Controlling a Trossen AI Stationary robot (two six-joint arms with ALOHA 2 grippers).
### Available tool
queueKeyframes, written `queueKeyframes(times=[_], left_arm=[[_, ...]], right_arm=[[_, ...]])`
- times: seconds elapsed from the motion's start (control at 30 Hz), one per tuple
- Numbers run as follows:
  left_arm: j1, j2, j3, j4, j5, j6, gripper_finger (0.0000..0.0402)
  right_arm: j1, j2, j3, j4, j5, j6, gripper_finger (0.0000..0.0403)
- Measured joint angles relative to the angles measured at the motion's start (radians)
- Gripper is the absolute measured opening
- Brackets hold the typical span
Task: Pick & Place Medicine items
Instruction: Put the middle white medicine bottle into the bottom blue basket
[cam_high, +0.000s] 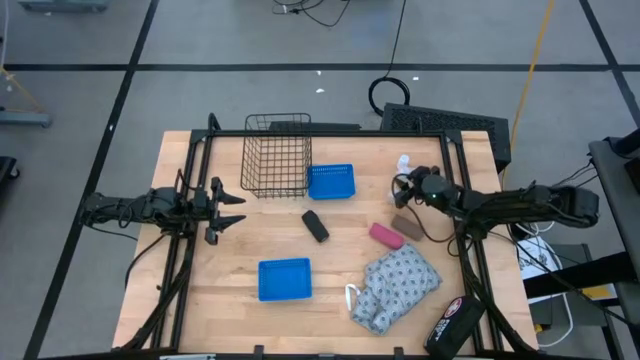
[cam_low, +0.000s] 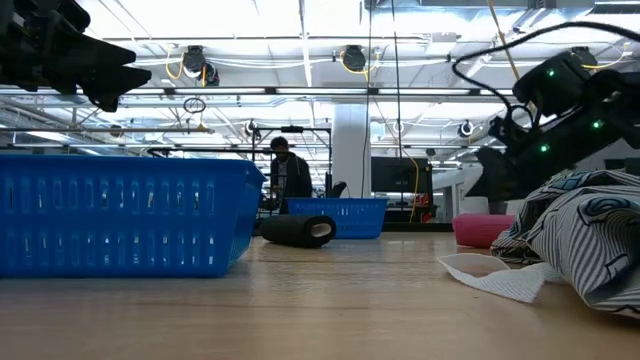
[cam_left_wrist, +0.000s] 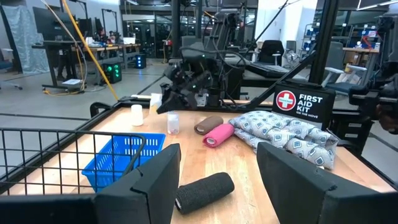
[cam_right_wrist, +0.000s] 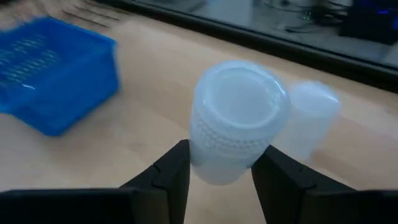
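Right gripper (cam_high: 405, 187) sits near the bench's (cam_high: 230, 250) far right corner in the high view, beside the white bottles (cam_high: 404, 163) clustered by the far edge. Left gripper (cam_high: 226, 208) waits at the left edge, jaws parted, nothing between them. Open wood lies between the right gripper and the blue tray (cam_high: 331, 182) by the wire basket (cam_high: 277, 154). The black roll (cam_high: 315, 225), pink block (cam_high: 386, 235) and brown block (cam_high: 405, 224) lie closer to mid-bench, and the patterned cloth (cam_high: 398, 287) toward the near right corner.

Low view: only the right arm's dark bulk shows over the cloth, so the grip can't be read there; the near blue tray (cam_low: 125, 218) fills the left side.

Left wrist view: left fingers (cam_left_wrist: 155, 183) stand apart and empty. Across the bench the right gripper hangs over one bottle (cam_left_wrist: 173, 122), with another bottle (cam_left_wrist: 137, 114) further toward the far edge. A first aid kit bag (cam_left_wrist: 303, 103) stands at the right edge.

Right wrist view: right gripper (cam_right_wrist: 220, 165) has a white ribbed-cap bottle (cam_right_wrist: 236, 121) between its fingers, pads touching both sides, so it reads as clenched on it; a second bottle (cam_right_wrist: 313, 118) stands just beside. Step looks like the picked bottle being carried. Next move likely calls for carrying on to the blue tray (cam_right_wrist: 53, 71). Risk: nudging the neighbouring bottle.
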Motion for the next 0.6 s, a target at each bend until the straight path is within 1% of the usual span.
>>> queueKeyframes(times=[0.1, 0.2, 0.37, 0.6], left_arm=[[0.000, 0.000, 0.000, 0.000, 0.000, 0.000, 0.0223], [0.000, 0.000, 0.000, 0.000, 0.000, 0.000, 0.0223], [0.000, 0.000, 0.000, 0.000, 0.000, 0.000, 0.0223], [0.000, 0.000, 0.000, 0.000, 0.000, 0.000, 0.0223]], right_arm=[[0.000, -0.044, 0.000, 0.044, -0.055, -0.042, 0.0138], [0.000, -0.083, 0.000, 0.106, -0.145, -0.086, 0.0136], [0.000, -0.134, 0.000, 0.163, -0.273, -0.098, 0.0136], [0.009, -0.154, 0.000, 0.191, -0.522, -0.088, 0.0136]])
